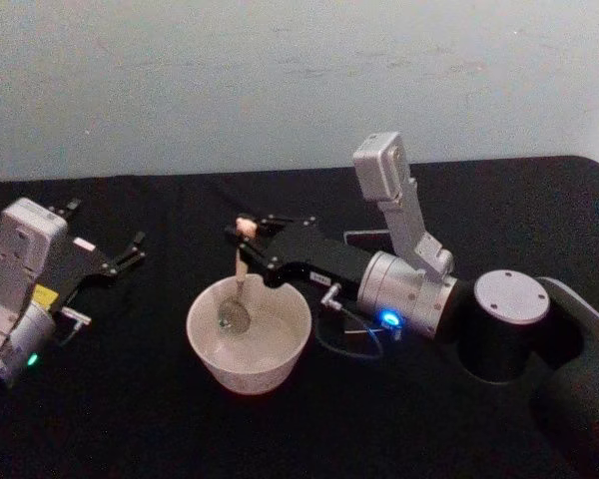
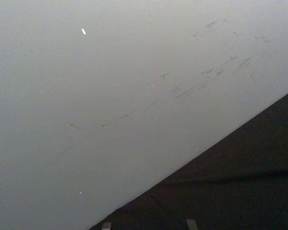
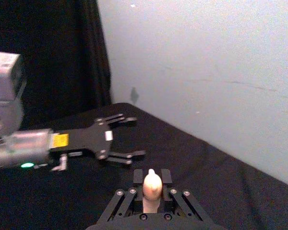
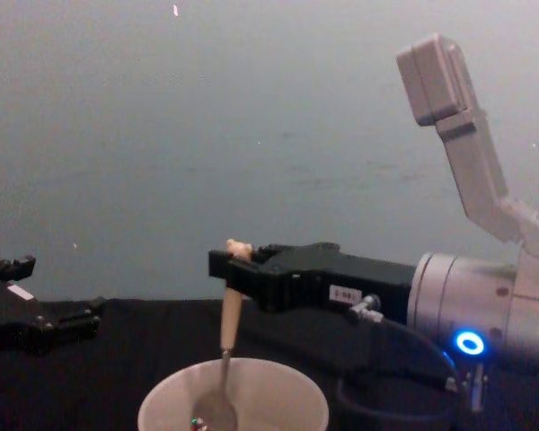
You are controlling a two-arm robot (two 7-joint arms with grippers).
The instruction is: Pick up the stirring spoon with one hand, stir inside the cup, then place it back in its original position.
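Looks like the stirring step — the right gripper point(image 1: 243, 232) pinches the stirring spoon point(image 1: 239, 267) by its handle, bowl down inside the cup point(image 1: 250, 374). Next it needs small circles clear of the rim. The left gripper point(image 1: 132, 249) sits spread, well aside.

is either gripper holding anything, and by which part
The right gripper holds the stirring spoon by its beige handle, just under the bear head, bowl down in the cup. The left gripper is open, holding nothing.
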